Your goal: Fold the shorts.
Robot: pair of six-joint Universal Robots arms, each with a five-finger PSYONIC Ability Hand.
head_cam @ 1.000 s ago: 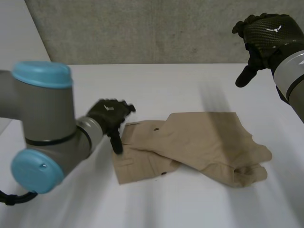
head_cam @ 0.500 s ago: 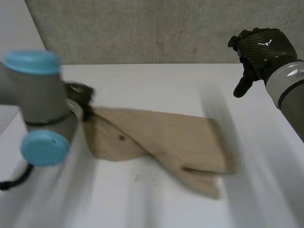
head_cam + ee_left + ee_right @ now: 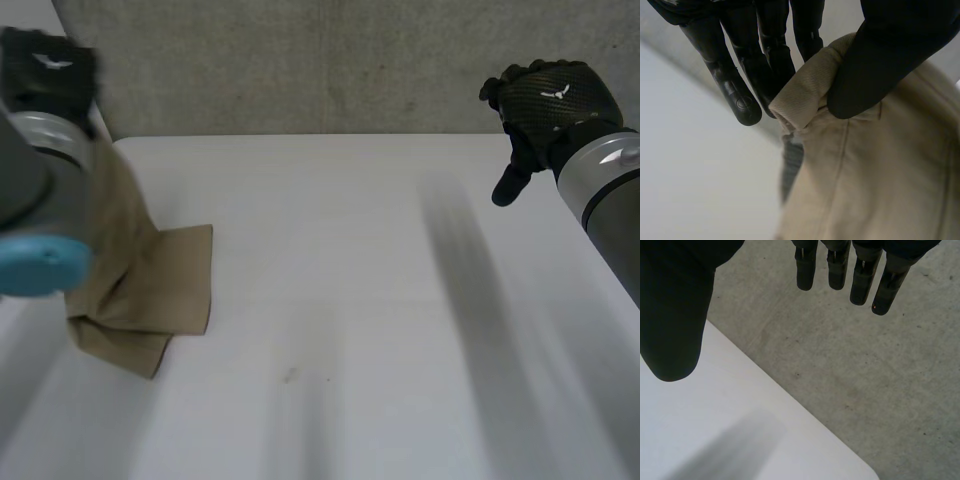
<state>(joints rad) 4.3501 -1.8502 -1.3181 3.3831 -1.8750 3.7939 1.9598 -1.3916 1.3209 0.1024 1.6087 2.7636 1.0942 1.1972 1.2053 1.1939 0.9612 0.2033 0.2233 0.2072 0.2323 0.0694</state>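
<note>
Shorts [image 3: 150, 290] hang from my left hand [image 3: 45, 65] at the left edge of the table [image 3: 350, 300], with the lower end crumpled on the surface. The left hand is clamped, thumb against fingers [image 3: 770, 55], on a rolled bit of edge. Right hand [image 3: 545, 100] is raised over the far right side, well apart, fingers loose, holding nothing.

Step, as I judge it: lay the cloth flat before any fold. Hold the pinch firm, lower while drawing toward the table's middle so the hanging part spreads rather than bunches, and bring the right hand to a second corner.

Unclear: my left arm [image 3: 30, 200] covers the upper cloth in the head view. I cannot tell whether I hold waistband or hem, nor how the legs lie in the heap.
</note>
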